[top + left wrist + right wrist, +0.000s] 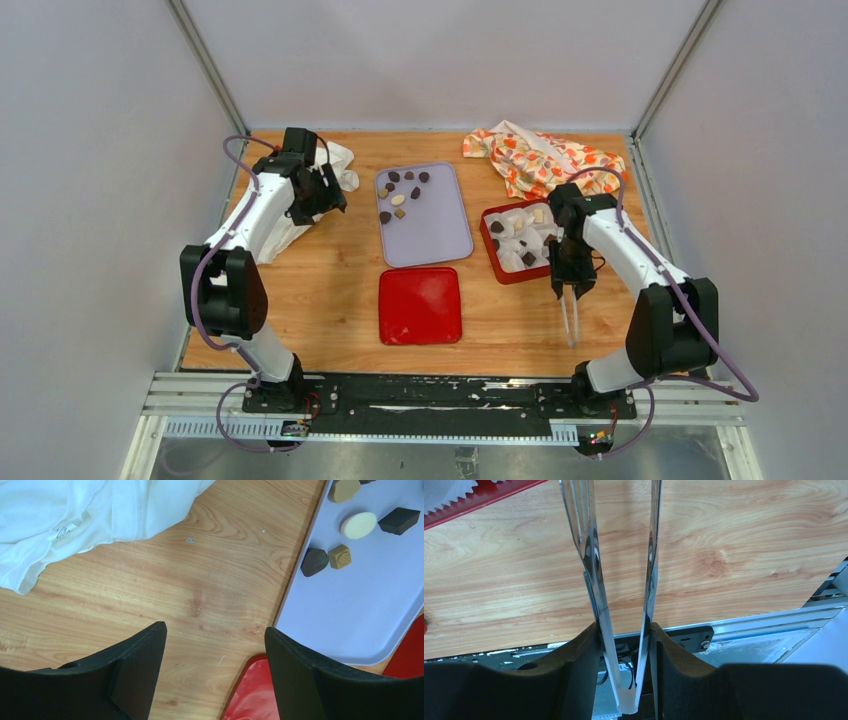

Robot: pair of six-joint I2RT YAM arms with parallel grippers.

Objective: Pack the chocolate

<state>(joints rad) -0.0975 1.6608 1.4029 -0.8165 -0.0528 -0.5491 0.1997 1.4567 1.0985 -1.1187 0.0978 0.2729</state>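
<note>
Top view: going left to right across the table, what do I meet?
White cloth → grey tray → red box → tongs. Red lid and patterned cloth overlap others, so left out.

The left jaws were matte black. Ahead of them the wooden surface (200, 590) ran honey-brown with darker grain. A plain white cloth (75, 510) lay past their left tip. Past the right tip, a pale lavender tray (360, 610) carried chocolate (314, 561) in dark brown, tan and cream-white. A glossy red lid (250, 695) showed between them. Between the black right jaws were silver, mirror-bright tongs (594, 580). Beside these jaws sat a red box (489, 245) of white paper cups (512, 258), and beyond it a cream cloth printed in orange (545, 160).
</note>
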